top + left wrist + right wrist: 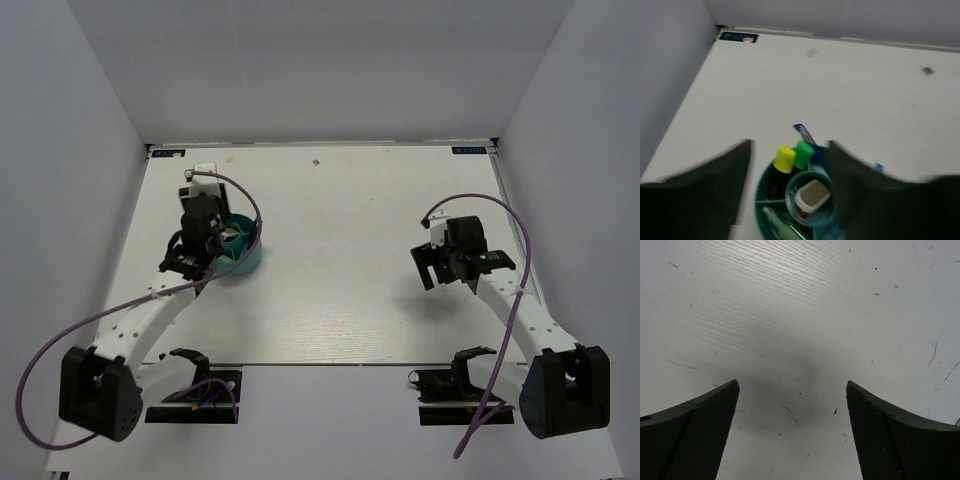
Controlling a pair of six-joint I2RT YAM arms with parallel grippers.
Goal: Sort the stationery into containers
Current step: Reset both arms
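The round teal organiser stands at the left of the table, half hidden under my left arm in the top view. In it stand a yellow-capped highlighter and a green-capped highlighter. A slim blue pen leans out behind them. A white piece lies in its central cup, and a green pen in a front compartment. My left gripper hovers over the organiser, blurred, jaws apart and holding nothing. My right gripper hangs wide open over bare table.
White walls close in the table on the left, back and right. A small dark speck lies near the back edge. A blue label marks the far left corner. The right arm's cable loops above its wrist.
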